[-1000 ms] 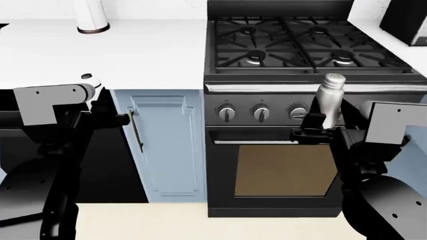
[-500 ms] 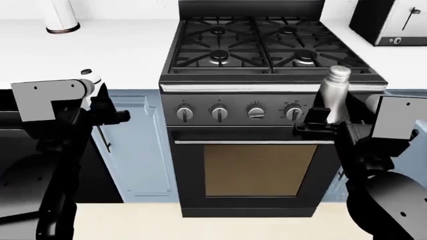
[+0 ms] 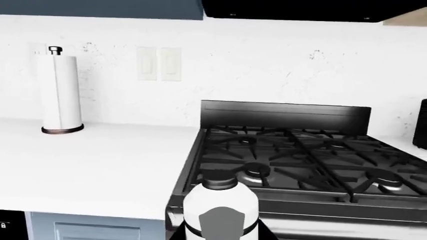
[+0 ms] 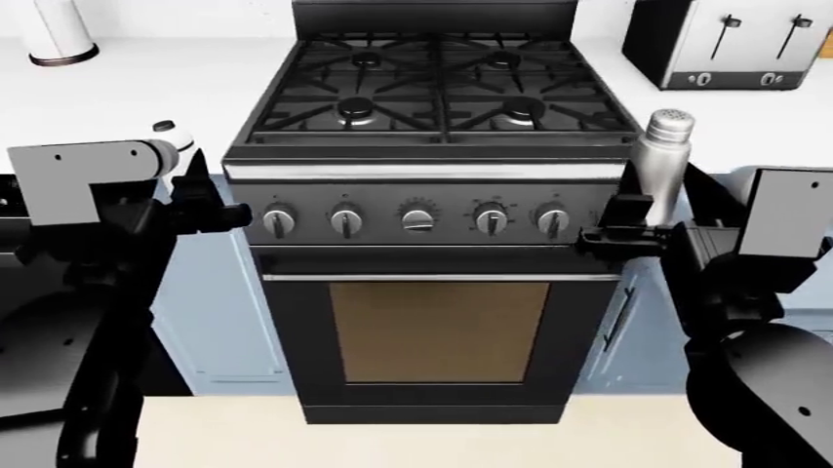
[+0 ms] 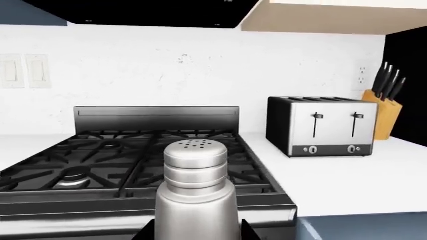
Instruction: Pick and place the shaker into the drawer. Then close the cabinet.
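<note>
Before the stove [image 4: 430,146], right hand [image 4: 625,229] level — gripping upright shaker [image 4: 660,161].

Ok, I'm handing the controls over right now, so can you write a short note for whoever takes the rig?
Right gripper: shut on the shaker, upright, in front of the stove.
Left gripper: holds a white bottle.
Drawer: where it is cannot be told from the views.
Done: shaker picked up.
Left: get to the drawer, set the shaker inside, close the cabinet.
</note>
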Controlling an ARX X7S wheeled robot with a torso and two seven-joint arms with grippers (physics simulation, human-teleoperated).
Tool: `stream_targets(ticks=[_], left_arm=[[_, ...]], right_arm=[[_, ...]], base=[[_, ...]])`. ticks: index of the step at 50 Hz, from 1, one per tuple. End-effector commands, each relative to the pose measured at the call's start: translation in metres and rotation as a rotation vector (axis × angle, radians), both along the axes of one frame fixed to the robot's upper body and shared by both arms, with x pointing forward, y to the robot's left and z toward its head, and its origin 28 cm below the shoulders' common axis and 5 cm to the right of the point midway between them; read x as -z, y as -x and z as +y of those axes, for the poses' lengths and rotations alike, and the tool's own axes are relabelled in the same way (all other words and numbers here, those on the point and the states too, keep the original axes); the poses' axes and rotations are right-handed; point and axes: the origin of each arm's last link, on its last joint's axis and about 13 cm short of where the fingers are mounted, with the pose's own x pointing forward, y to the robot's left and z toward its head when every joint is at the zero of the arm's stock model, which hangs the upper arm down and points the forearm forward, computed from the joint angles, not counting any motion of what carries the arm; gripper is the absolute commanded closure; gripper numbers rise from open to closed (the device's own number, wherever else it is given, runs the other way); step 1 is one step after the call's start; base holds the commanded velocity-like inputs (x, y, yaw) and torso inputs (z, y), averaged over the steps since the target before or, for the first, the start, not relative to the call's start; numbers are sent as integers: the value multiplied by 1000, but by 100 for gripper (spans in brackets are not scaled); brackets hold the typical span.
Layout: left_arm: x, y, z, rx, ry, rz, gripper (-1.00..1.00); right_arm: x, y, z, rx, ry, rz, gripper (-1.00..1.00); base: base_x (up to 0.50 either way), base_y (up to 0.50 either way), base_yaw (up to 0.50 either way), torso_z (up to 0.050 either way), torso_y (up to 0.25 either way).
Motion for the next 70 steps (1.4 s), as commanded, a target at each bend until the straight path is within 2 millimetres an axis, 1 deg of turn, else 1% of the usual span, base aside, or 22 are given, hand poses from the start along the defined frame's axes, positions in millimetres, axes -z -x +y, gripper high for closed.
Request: stream_targets(ticks=[1,9,13,18,34,38,44,70], left_arm=[[-8,2,0,3,4,-29,100],[-11,1,0,4,4,-36,100],[-8,1,-1,7,1,-31,100],[-11,1,-1,6,2,-35,100],[-12,2,-1,8,-1,-35,100],[-9,2,-1,9,0,-31,100],[-13,2,-1,8,0,-35,100],[-13,4,-1,9,-1,-37,100]], right_arm=[[-5,1,0,2,15,-13,100],[-8,2,0,3,20,-18,100],[-8,1,0,3,19,-18,100],[-9,2,0,2,20,-20,100],[-7,3,-1,4,16,-20,100],[-7,3,-1,4,16,-18,100],[-8,3,0,3,18,-19,100],[-6,3,0,0,16,-16,100]], base=[[-1,-441,0,0,0],[-1,-446,0,1,0],[-1,-446,0,0,0],[-1,-446,0,0,2],[-1,-446,0,0,1],[-1,-446,0,0,0],[-1,-447,0,2,2],[-1,-445,0,0,0]])
